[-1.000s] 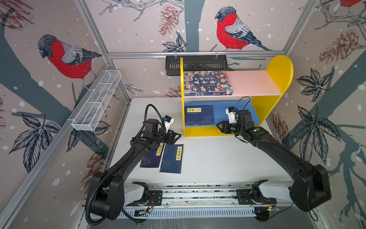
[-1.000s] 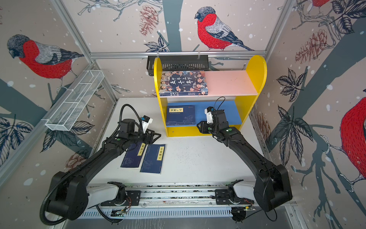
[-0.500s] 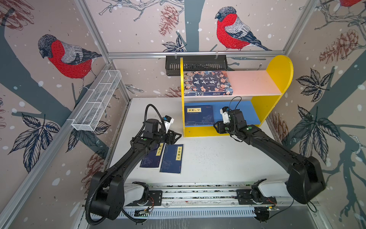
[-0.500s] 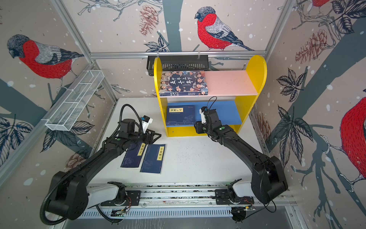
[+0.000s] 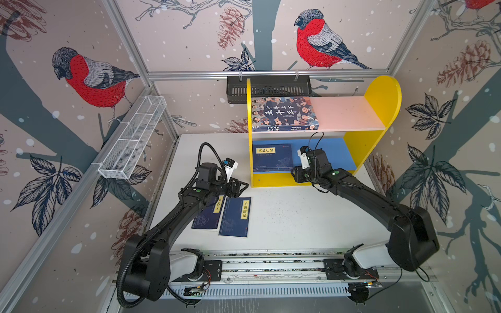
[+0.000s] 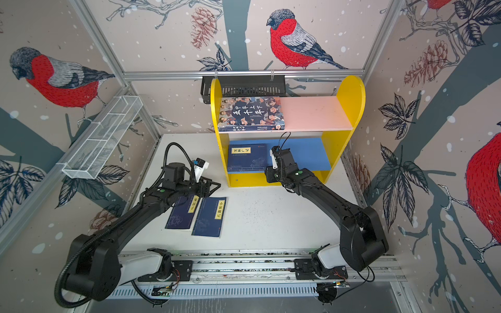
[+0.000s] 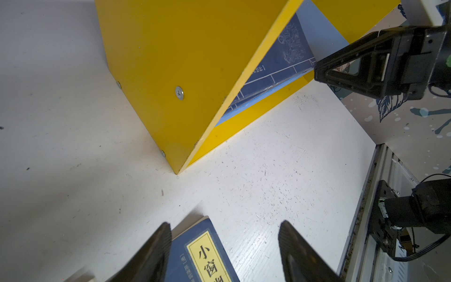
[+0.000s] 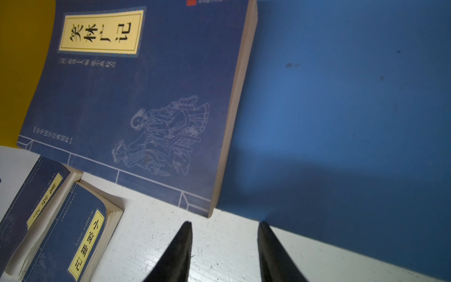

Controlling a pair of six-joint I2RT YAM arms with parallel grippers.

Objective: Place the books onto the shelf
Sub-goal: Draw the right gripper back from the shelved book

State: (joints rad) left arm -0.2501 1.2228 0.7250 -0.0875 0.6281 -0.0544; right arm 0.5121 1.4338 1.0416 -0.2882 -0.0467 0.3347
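Two navy books (image 5: 234,216) lie long-axis toward the shelf (image 5: 381,93); left tool (image 7: 224,222), right tool (image 8: 225,223) gape empty.

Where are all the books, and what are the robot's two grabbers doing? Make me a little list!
shelf: yellow sides, pink board above blue board
big book with faces: flat on the pink board
navy book on shelf: flat on the blue board
navy books on table: two, side by side, in front of the shelf
left gripper: open, empty, over those two books
right gripper: open, empty, at the blue board's front edge
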